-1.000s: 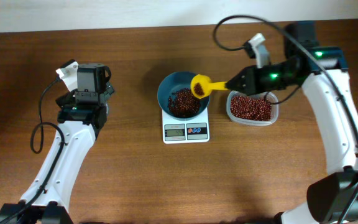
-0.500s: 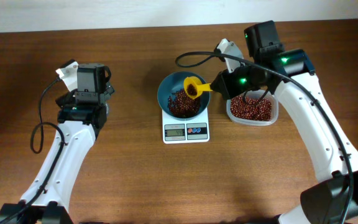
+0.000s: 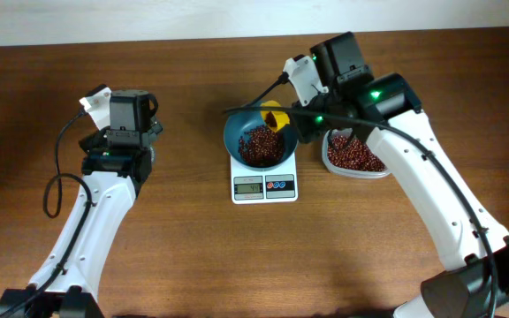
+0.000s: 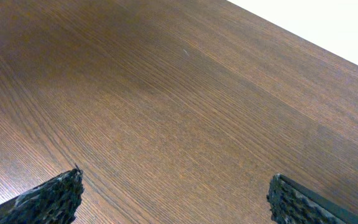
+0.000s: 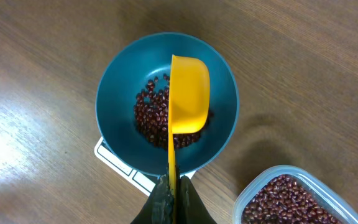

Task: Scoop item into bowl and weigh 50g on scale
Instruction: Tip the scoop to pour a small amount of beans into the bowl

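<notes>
Right gripper (image 5: 173, 188) is clamped on the handle of the yellow scoop (image 5: 188, 93). The handle runs straight out from the fingers, and the cup is rolled on edge over the middle of the teal bowl (image 5: 104, 99). Red-brown beans (image 5: 151, 118) lie heaped in the bowl, which sits on the white scale (image 3: 264, 186). I cannot read the display. More beans fill the clear container (image 5: 294, 199) just beside it. Left gripper (image 4: 176, 196) hangs with fingers apart over the wooden table (image 4: 166, 93), well away from the bowl. I judge the next move belongs to the right arm.
</notes>
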